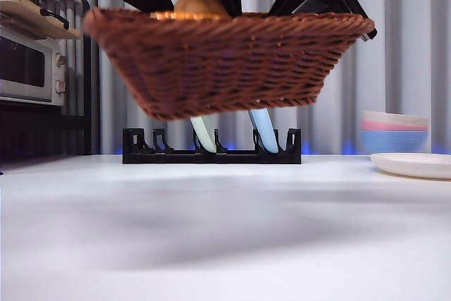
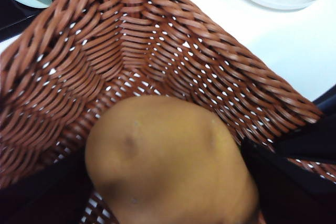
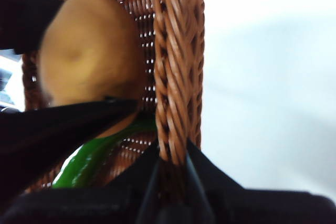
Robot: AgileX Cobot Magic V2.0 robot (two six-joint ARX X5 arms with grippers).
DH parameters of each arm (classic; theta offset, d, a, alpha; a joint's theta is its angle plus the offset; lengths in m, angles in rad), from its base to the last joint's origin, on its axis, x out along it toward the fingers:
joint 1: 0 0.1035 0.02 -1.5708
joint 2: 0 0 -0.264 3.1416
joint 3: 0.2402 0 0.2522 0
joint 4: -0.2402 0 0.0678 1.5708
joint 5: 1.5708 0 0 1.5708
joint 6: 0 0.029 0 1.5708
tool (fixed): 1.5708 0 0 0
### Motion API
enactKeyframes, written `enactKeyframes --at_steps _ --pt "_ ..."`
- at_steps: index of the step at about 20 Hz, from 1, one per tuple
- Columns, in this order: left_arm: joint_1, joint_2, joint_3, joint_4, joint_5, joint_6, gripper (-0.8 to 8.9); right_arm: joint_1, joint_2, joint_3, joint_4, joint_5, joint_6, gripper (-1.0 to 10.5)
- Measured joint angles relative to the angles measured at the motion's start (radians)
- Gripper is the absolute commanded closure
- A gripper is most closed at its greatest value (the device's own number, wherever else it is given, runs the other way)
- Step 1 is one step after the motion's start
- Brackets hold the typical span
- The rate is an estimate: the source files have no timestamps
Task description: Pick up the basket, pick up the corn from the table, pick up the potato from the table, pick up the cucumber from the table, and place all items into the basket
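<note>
My right tool (image 3: pixel 170 174) is clenched on the braided rim of the reddish-brown wicker basket (image 1: pixel 225 61), hoisted clear of the counter (image 1: pixel 225 230), green cucumber (image 3: pixel 86 161) already inside, while my left tool (image 2: pixel 168 182) grips the smooth tan potato (image 2: pixel 170 163) over it, corn seemingly in too.

Even, bright light falls from above, and the white table (image 1: pixel 225 230) is washed nearly featureless in all three views. A broad, soft shadow is cast on it beneath the raised basket (image 1: pixel 225 61), whose left rim is smeared by motion blur. In the left wrist view the potato (image 2: pixel 168 166) between the jaws is rendered soft and out of focus. In the right wrist view the right hand (image 3: pixel 173 182) is seen as dark blur, and a glossy highlight is shown on the cucumber (image 3: pixel 86 163).
</note>
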Motion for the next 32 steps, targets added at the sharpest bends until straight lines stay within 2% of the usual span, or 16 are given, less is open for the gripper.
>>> enactKeyframes --at_steps 2,7,10,16,20,25,27,30,32 --pt "0.0 -0.008 0.005 0.005 0.0 0.0 1.85 -0.001 0.0 0.0 0.0 0.01 0.0 9.6" --pt "0.008 -0.027 0.127 -0.134 0.0 0.011 1.86 0.0 0.0 0.0 0.0 0.122 0.0 9.6" --pt "0.008 -0.049 0.236 -0.176 -0.006 0.039 1.86 -0.004 0.0 0.0 0.003 0.13 -0.001 9.6" --pt "0.008 -0.105 0.33 -0.242 -0.05 0.079 1.87 -0.05 0.029 0.0 0.025 0.122 0.001 9.6" --pt "-0.003 -0.255 0.372 -0.234 -0.052 0.081 1.87 -0.121 0.146 0.002 0.078 0.133 0.053 9.6" --pt "-0.003 -0.315 0.372 -0.246 -0.053 0.082 1.87 -0.107 0.343 0.002 0.103 0.12 0.148 9.6" --pt "-0.003 -0.32 0.372 -0.261 -0.053 0.082 1.87 -0.1 0.37 0.002 0.094 0.119 0.169 8.6" --pt "-0.003 -0.317 0.372 -0.291 -0.054 0.092 1.87 -0.098 0.357 0.004 0.087 0.12 0.176 5.2" --pt "-0.003 -0.307 0.372 -0.299 -0.054 0.124 1.87 -0.109 0.309 0.004 0.069 0.121 0.174 4.7"
